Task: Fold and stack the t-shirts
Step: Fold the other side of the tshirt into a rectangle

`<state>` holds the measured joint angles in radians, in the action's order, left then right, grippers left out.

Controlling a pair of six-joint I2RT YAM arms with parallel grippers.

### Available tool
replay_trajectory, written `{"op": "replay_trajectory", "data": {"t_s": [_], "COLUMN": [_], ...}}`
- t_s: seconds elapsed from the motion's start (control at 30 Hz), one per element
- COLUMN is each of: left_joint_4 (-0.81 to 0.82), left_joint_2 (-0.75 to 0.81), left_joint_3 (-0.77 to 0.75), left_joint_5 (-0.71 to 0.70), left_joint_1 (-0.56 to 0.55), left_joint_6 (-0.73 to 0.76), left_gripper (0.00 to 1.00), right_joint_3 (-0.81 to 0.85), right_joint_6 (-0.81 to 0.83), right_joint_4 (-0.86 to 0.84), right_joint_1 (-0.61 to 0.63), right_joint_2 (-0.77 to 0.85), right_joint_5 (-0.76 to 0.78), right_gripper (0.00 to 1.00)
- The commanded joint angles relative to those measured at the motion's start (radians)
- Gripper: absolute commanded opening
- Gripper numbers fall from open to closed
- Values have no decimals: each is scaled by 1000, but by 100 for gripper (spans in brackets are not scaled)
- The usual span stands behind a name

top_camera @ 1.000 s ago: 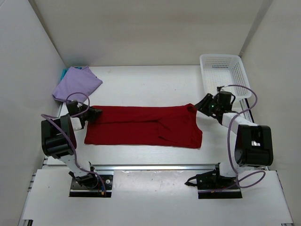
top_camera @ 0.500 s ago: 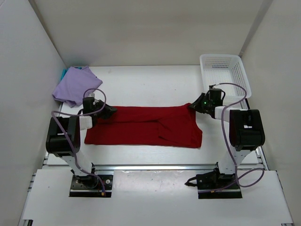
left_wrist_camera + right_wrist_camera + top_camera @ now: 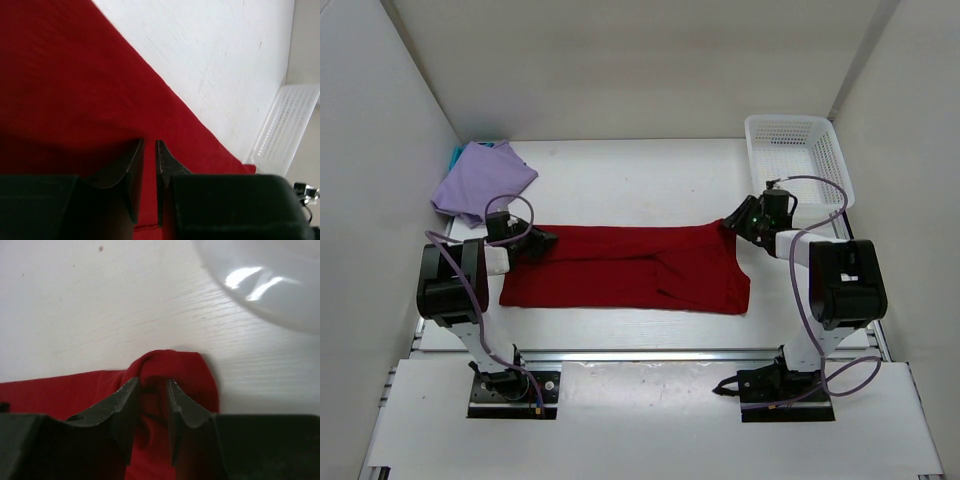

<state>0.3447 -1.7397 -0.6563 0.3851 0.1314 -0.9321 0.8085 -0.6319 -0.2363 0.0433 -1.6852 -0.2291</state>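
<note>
Since a second ago, left gripper [image 3: 541, 241] has been shifted inward along the far-left corner of the red t-shirt [image 3: 630, 268], and right gripper [image 3: 731, 222] has been brought slightly closer to the far-right corner; the shirt's outline is otherwise unchanged. Red t-shirt is laid flat and lengthwise across the middle of the tabletop [image 3: 640, 180], partly folded, with a diagonal fold line seen right of centre. Left jaws are closed to a narrow slit on the red cloth, with fabric seen in the slit in the left wrist view. Right jaws are set part-way apart astride a bunched-up hump of red cloth at the shirt's corner; whether that hump is actually clamped cannot be told. Lavender t-shirt [image 3: 480, 178] is placed folded at the far-left corner of the tabletop, well apart from the red one. Only a sliver of the teal t-shirt [image 3: 455, 156] is seen, under the lavender one's far-left edge. White mesh basket [image 3: 790, 121] is positioned at the far right, just beyond the right gripper.
</note>
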Motion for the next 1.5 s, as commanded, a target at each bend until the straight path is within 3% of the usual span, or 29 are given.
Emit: {"op": "replay_trajectory", "data": {"t_s": [0.0, 0.27, 0.5, 0.6, 0.63, 0.83, 1.1, 1.27, 1.47], "left_joint_4": [8, 27, 30, 31, 43, 40, 25, 17, 22], "left_joint_2": [52, 28, 19, 6, -1, -37, -29, -38, -32], "left_joint_3": [-19, -17, -22, -23, -17, -39, -19, -28, -26], "left_joint_5": [-5, 6, 17, 12, 8, 29, 21, 17, 15], "left_joint_1": [-30, -16, 2, 7, 11, 51, 120, 113, 125], "left_joint_6": [22, 3, -10, -16, -19, -28, -4, -4, -8], "left_gripper": [26, 26, 25, 26, 26, 25, 24, 24, 24], "right_joint_3": [44, 113, 58, 67, 63, 67, 84, 119, 103], "right_joint_6": [6, -23, -63, -71, -69, -83, -80, -54, -68], "right_joint_4": [-55, -41, -93, -77, -81, -81, -67, -80, 5], "right_joint_1": [27, 23, 7, 0, 0, -6, -72, -79, -72], "right_joint_2": [-19, -97, -76, -85, -79, -85, -50, -60, -39], "right_joint_5": [-12, 0, 37, 48, 53, 86, 117, 132, 212], "right_gripper": [26, 22, 21, 14, 8, 0, 0, 7, 2]}}
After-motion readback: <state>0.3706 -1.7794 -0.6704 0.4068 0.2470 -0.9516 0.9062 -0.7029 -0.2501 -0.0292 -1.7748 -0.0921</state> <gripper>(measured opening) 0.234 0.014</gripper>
